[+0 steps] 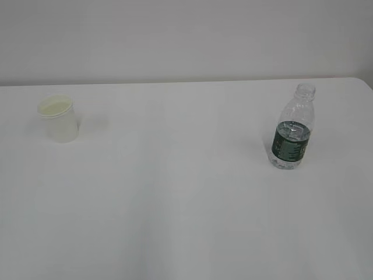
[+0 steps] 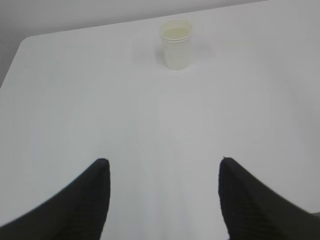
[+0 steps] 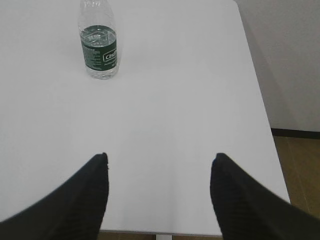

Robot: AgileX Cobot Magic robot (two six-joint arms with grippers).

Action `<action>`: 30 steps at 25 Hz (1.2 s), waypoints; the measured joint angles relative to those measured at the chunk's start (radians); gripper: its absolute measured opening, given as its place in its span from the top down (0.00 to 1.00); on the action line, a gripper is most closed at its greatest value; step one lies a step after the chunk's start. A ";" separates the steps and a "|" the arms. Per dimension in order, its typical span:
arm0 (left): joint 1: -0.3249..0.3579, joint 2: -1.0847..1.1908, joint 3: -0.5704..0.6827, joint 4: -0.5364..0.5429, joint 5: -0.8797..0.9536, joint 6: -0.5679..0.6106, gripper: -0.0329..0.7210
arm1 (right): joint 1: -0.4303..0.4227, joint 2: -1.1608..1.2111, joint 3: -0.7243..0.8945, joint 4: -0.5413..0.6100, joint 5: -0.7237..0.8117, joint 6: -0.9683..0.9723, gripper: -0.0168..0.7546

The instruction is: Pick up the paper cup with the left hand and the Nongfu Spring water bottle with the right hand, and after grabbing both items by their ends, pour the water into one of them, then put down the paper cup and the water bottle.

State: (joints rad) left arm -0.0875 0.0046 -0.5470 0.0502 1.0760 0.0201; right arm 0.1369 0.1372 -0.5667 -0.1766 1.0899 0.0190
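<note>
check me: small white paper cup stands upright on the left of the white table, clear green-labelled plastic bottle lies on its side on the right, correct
Not quite. The clear ribbed plastic bottle with the dark green label stands upright, not on its side; the exterior view shows it. The small white paper cup does stand upright at the left of the white table.

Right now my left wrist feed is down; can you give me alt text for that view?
An upright white paper cup stands alone near the far edge of a white table, slightly right of centre. The left claw is open and empty in the foreground, well short of the cup.
</note>
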 joint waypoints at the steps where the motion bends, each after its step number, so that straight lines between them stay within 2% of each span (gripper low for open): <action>1: 0.000 0.000 0.000 0.000 0.000 0.000 0.31 | 0.000 -0.021 0.000 -0.003 0.012 0.002 0.34; 6: 0.000 0.000 0.000 0.000 0.000 0.000 0.32 | 0.000 -0.141 0.000 -0.014 0.053 0.008 0.34; 14: 0.000 0.000 0.000 0.002 0.000 0.000 0.33 | 0.000 -0.154 0.034 -0.018 0.122 0.010 0.35; 30: 0.000 0.000 0.000 0.000 0.000 0.000 0.35 | 0.000 -0.154 0.071 -0.011 0.063 0.010 0.36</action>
State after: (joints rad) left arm -0.0875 0.0046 -0.5470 0.0500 1.0760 0.0201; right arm 0.1369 -0.0169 -0.4956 -0.1880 1.1533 0.0291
